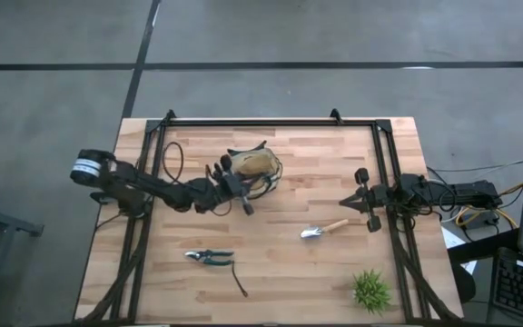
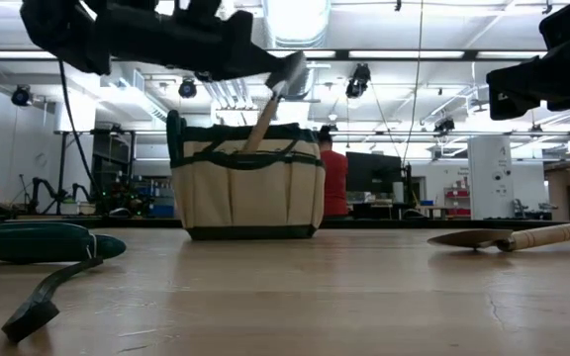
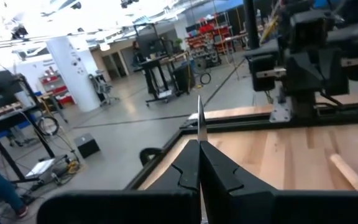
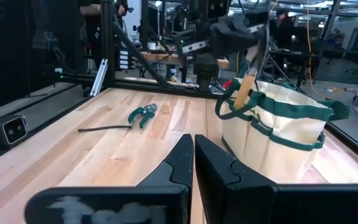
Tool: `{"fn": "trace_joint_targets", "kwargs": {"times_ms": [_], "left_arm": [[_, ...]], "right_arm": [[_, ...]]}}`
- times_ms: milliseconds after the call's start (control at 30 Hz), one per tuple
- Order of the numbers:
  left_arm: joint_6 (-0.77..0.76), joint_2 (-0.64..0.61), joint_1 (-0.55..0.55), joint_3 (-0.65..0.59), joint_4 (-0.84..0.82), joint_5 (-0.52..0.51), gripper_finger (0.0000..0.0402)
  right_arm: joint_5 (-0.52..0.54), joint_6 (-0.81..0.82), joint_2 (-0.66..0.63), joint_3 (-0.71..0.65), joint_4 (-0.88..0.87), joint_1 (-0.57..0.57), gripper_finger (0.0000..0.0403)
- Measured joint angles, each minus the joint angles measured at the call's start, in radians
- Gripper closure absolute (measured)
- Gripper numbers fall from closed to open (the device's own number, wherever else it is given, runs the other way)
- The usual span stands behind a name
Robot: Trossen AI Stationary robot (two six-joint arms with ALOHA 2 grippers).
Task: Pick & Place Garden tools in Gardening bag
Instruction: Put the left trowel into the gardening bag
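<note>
Left gripper (image 1: pixel 243 202) clamped on a trowel (image 2: pixel 269 107) by its blade — wooden handle angles down into the gardening bag (image 1: pixel 254 163) at table centre-back. Right gripper (image 1: pixel 350 202) fingers closed, empty, parked at the right edge. Second trowel (image 1: pixel 323 230) lies near it — green-handled pruners (image 1: pixel 209 258) front-left, well apart.

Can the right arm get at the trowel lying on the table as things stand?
Probably yes. The trowel lies in the open just beside the right claw, nothing between them. The left claw is busy at the bag, shut on another trowel.
</note>
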Motion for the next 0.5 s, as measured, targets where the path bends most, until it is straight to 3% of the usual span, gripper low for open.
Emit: {"fn": "trace_joint_targets", "kwargs": {"times_ms": [233, 500], "left_arm": [[0.001, 0.096, 0.003, 0.068, 0.004, -0.006, 0.0397], [-0.026, 0.093, -0.026, 0.073, -0.065, -0.055, 0.0397]], "right_arm": [[0.000, 0.000, 0.000, 0.000, 0.000, 0.000, 0.0394], [0.000, 0.000, 0.000, 0.000, 0.000, 0.000, 0.0394]]}}
